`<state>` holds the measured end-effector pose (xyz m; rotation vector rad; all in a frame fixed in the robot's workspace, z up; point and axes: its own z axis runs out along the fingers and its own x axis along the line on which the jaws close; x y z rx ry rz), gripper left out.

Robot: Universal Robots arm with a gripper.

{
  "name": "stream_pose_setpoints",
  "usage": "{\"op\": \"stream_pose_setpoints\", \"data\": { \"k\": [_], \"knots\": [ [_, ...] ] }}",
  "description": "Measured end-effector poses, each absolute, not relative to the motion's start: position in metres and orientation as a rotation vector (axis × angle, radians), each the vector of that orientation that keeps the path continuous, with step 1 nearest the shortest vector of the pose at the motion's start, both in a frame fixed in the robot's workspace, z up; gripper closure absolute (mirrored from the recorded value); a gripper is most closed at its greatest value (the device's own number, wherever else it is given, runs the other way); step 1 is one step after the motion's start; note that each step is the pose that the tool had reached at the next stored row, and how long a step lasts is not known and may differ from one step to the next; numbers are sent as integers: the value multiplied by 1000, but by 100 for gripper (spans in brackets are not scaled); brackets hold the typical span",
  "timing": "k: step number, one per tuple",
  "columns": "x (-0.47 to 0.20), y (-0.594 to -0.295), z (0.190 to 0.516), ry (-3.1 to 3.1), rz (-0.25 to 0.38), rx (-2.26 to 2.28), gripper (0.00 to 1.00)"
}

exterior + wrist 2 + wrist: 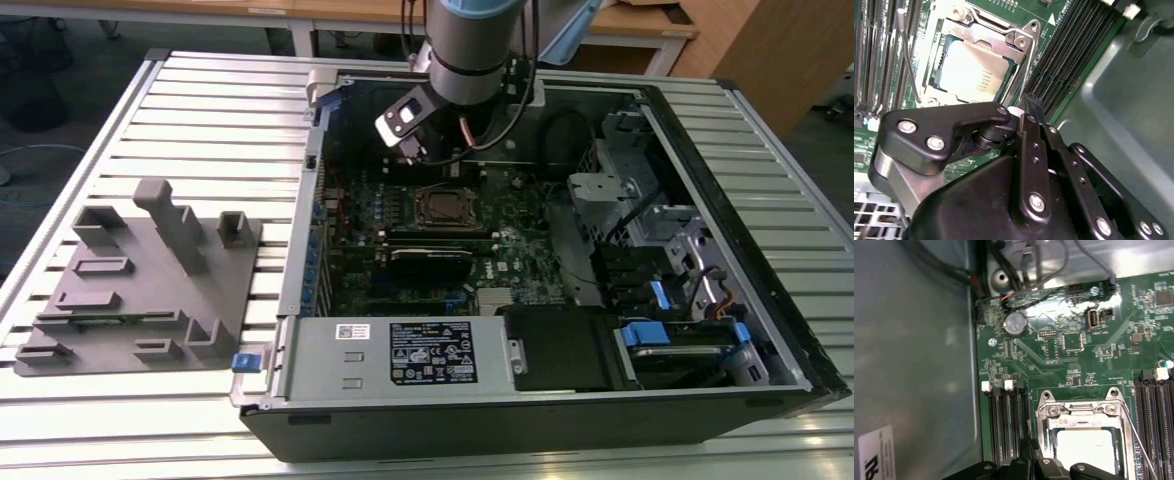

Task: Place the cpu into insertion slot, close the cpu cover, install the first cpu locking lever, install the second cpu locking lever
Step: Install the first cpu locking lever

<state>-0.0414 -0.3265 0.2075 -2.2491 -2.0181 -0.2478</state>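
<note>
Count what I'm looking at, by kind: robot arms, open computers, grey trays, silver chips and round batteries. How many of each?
Arm: 1
Computer: 1
Grey tray: 1
Cpu: 1
Coin battery: 1
Total: 5

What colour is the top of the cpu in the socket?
Pale silver-grey metal; the cpu shows best in the second wrist view.

Silver cpu (971, 70) sits in the insertion slot (940, 55), cpu cover (1001, 42) seemingly closed over it
</note>
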Motion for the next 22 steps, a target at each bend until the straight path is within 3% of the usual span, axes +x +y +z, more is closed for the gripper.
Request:
{"op": "stream_pose_setpoints", "data": {
  "k": [22],
  "knots": [
    [-41,-323,203,-1972,-230,-2322,90]
  ]
}}
